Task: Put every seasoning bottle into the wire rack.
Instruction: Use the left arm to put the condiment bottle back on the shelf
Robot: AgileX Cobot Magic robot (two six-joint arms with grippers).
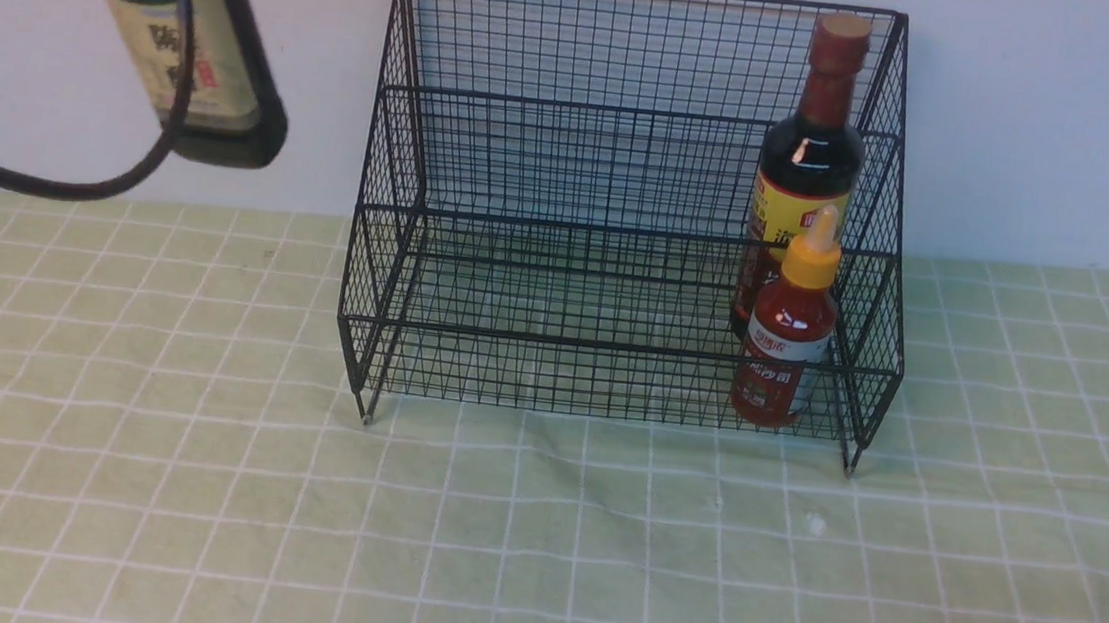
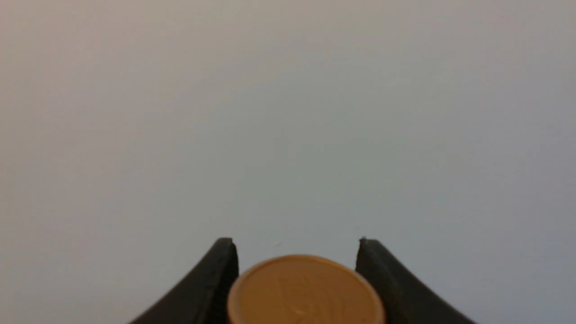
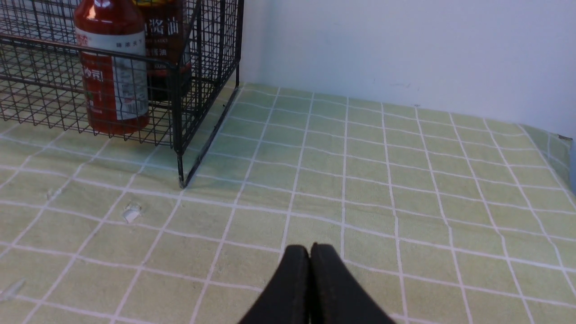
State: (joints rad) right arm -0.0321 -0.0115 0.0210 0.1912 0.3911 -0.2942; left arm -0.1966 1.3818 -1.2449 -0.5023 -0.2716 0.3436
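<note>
Left end effector (image 2: pixel 295 261) grasps the gold-capped bottle (image 1: pixel 139 9) aloft; lower it upright into the free left side of the wire rack (image 1: pixel 573 104). Right end effector (image 3: pixel 310 252) is clenched, empty.

Small bottle (image 1: pixel 783 357) before tall bottle (image 1: pixel 807 173) in rack (image 1: pixel 573 104), right end; third bottle (image 1: pixel 138 24) aloft, left.

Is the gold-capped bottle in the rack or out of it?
Out. The gold-capped bottle hangs tilted left of the wire rack, between the left gripper's fingers.

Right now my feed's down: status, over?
Left claw shut on gold-cap bottle, aloft left of rack. Right claw shut, empty. Maroon-cap bottle, red sauce bottle racked. Path clear.
</note>
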